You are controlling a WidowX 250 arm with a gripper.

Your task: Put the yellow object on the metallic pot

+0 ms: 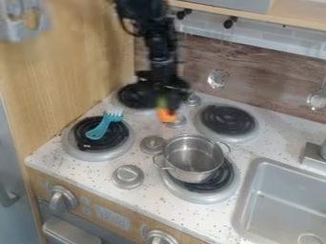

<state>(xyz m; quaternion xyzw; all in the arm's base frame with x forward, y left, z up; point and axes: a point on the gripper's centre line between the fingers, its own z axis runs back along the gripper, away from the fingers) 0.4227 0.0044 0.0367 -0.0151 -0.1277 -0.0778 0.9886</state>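
The black gripper (164, 99) hangs over the back part of the stove, between the two rear burners, shut on a small yellow and orange object (167, 115). The object's upper part is hidden by the gripper, and its orange end points down. In front of them and slightly to the right, the metallic pot (193, 159) stands upright on the front right burner with its open top facing up. The gripper and object are behind the pot's rim and apart from it.
A turquoise brush (102, 127) lies on the front left burner. Metal knobs (128, 175) stand between the burners. The sink (286, 195) is at the right, a wooden wall (70, 66) at the left, and utensils such as a ladle (218, 78) hang behind.
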